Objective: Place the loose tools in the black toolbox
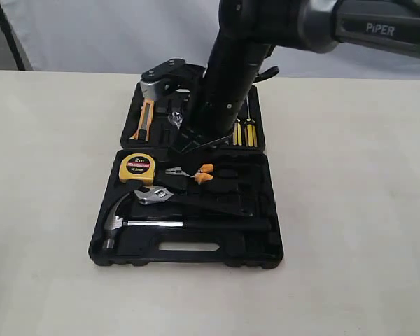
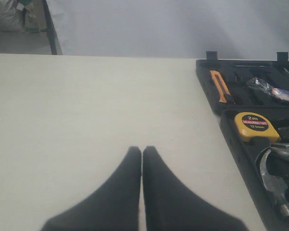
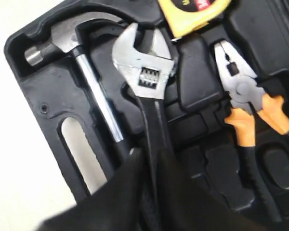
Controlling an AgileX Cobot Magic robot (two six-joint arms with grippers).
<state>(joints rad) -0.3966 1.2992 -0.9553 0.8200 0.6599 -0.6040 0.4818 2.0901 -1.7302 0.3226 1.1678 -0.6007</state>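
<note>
The black toolbox (image 1: 266, 255) lies open on the table. The claw hammer (image 1: 147, 224) rests in its front recess. My right gripper (image 3: 150, 150) reaches in from above and is slightly open over the black handle of the adjustable wrench (image 3: 144, 72). The wrench's silver head (image 1: 154, 194) lies next to the hammer, beside the tape measure. The wrapped tape roll (image 2: 272, 91) sits in the lid half. My left gripper (image 2: 141, 150) is shut on nothing, over bare table beside the box, and does not show in the exterior view.
A yellow tape measure (image 1: 138, 166) and orange-handled pliers (image 1: 199, 173) sit in the box's base half. An orange utility knife (image 1: 145, 117) and yellow screwdrivers (image 1: 243, 131) lie in the lid half. The right arm (image 1: 231, 77) covers the lid's middle.
</note>
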